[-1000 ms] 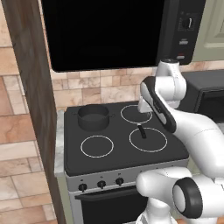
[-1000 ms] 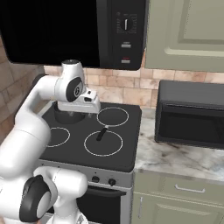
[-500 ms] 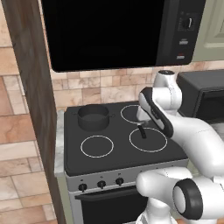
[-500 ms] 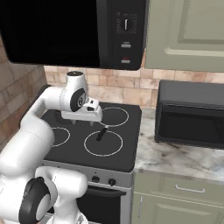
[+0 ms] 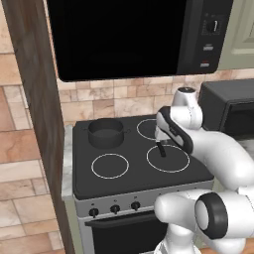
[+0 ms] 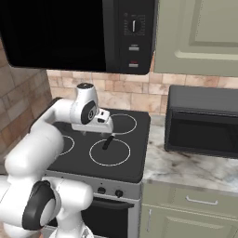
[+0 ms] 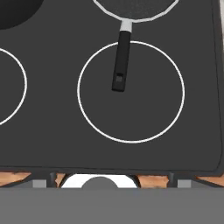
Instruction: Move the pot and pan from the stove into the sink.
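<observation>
Stove: black glass top seen from above, one full white burner ring at centre, part of another at the left edge. Pan: at the top edge, pale rim, its dark straight handle reaching down into the centre ring. Pot: dark curved edge in the top left corner.

Kitchen corner, brick backsplash.
Tan brick wall; black microwave overhead; pale green cabinets; marble desk carrying black countertop oven.

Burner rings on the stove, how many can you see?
4: back left under the pot, back right under the pan, front left bare, front right under the pan handle.
</observation>
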